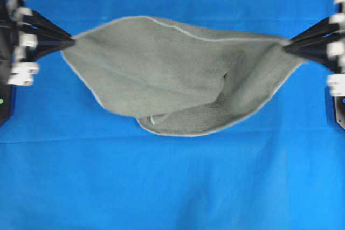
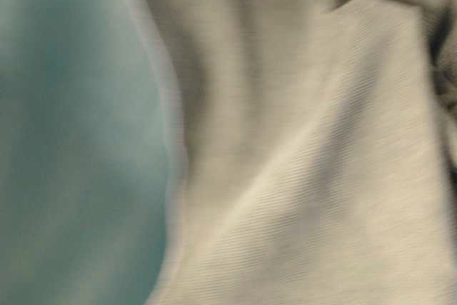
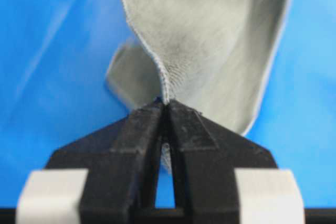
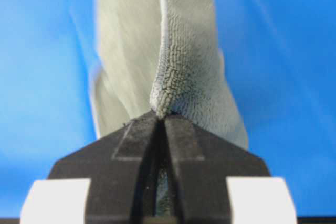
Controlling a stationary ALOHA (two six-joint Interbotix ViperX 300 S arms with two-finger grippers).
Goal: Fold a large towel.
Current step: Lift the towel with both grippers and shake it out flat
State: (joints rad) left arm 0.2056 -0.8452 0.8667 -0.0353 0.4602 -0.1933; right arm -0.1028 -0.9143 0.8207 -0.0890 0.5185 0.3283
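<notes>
Above the blue sheet the towel hangs slung between both end effectors, left and right, each clamped on a corner. Only thin edges are pinched; a tug apart could slip one corner free, and the sagging middle may bunch unevenly when lowered.

One camera looks straight down on the bright blue sheet. The table-level camera sits so close that blurred grey-green terry towel fills most of its frame. Each wrist camera peers along its own hand toward the same towel.
</notes>
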